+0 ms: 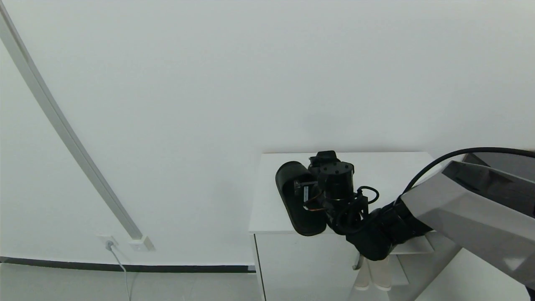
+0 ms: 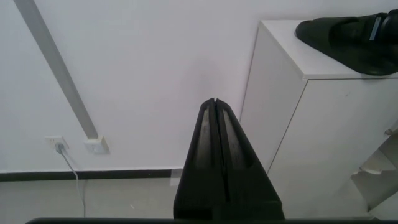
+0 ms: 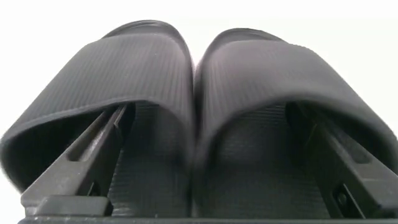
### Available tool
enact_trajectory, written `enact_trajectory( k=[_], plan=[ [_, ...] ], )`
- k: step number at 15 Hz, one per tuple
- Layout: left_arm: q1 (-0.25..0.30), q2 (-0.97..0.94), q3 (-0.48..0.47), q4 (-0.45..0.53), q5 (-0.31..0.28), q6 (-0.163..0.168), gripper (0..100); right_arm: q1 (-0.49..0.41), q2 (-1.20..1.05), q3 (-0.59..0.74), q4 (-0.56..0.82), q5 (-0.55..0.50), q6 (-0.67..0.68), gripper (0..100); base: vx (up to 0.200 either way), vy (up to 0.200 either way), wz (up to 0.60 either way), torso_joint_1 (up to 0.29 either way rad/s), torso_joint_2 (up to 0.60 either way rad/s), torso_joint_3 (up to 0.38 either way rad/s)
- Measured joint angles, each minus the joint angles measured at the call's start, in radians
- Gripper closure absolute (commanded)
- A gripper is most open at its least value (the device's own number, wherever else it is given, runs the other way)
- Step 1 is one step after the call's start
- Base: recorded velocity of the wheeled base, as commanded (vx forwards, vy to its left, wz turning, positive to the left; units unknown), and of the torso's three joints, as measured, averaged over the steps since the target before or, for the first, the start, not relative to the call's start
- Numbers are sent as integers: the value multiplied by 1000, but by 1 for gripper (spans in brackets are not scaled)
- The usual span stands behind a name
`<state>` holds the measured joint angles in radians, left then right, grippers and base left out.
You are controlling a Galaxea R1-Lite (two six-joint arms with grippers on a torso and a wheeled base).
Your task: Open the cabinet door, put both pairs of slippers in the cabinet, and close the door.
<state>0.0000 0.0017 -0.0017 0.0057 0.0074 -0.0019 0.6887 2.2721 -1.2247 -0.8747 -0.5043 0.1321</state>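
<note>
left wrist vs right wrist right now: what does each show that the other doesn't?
Left wrist has: the left gripper shut and holding nothing, the white cabinet seen from its side, a wall socket and a slanted conduit.
Right wrist has: the right gripper spread wide, one finger under each strap, with the two straps pressed side by side.
Both: the black slippers. The left wrist view has them over the cabinet's top, too far off to tell whether they rest on it.
</note>
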Motion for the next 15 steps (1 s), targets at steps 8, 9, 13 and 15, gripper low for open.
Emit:
enact_trajectory(
  k=[8, 9, 13, 15],
  plan=[
    [0, 0, 0, 0, 1, -2, 100, -10, 36, -25, -12, 3, -14, 100, 0, 0, 0, 0, 0, 0],
    [0, 0, 0, 0, 1, -2, 100, -10, 37, -24, -12, 3, -14, 100, 0, 0, 0, 0, 0, 0],
    [0, 0, 0, 0, 1, -2, 100, -10, 11, -4, -10, 12, -19, 100, 0, 0, 0, 0, 0, 0],
    [0, 0, 0, 0, 1, -2, 100, -7, -32, 37, -13, 39, -26, 100, 0, 0, 0, 0, 0, 0]
  ],
)
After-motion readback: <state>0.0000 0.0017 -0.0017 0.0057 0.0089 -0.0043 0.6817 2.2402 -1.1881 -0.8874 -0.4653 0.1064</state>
